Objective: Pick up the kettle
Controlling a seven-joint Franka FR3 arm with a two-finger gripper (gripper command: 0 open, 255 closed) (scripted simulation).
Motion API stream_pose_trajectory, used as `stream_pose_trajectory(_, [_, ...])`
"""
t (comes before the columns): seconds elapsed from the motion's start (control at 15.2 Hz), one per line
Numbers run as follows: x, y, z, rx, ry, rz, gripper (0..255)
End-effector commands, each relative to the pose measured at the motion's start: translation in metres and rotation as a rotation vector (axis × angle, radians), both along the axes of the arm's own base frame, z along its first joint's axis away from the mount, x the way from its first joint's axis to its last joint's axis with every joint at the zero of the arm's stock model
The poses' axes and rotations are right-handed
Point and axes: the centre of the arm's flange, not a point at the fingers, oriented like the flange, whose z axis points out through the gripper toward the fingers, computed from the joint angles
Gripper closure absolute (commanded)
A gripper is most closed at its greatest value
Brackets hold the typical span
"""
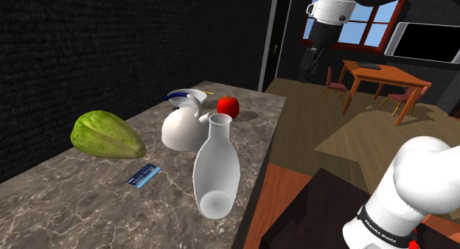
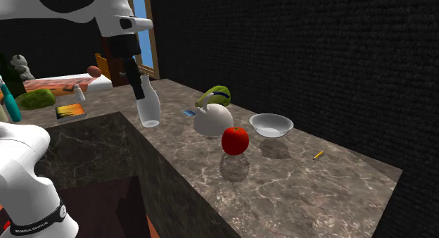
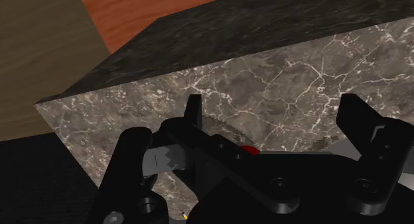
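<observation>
White kettle (image 1: 181, 128) standing on the marbled worktop (image 1: 88, 196). In the shoulder view the red apple (image 1: 228, 105) lies at its 2 o'clock, the pale bottle (image 1: 215, 166) at 5 o'clock and the green fruit (image 1: 107, 135) at 9 o'clock. My tool (image 3: 273, 115) hangs high at the kettle's 2 o'clock, well apart, fingers spread and holding nothing. I judge the body rigid, smooth and too round to pinch. The arched blue handle (image 1: 179, 99) on top is my hold, taken centrally lest the kettle tip.
</observation>
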Motion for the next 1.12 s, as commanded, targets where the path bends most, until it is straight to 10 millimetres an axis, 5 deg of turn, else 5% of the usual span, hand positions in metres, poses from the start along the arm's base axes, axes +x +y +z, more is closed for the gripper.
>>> stream_pose_trajectory(0.0, [0.0,0.0,0.0,0.0,0.0,0.0,0])
stream_pose_trajectory(1.06, [0.158,0.132,-0.034,-0.001,0.008,0.128,0])
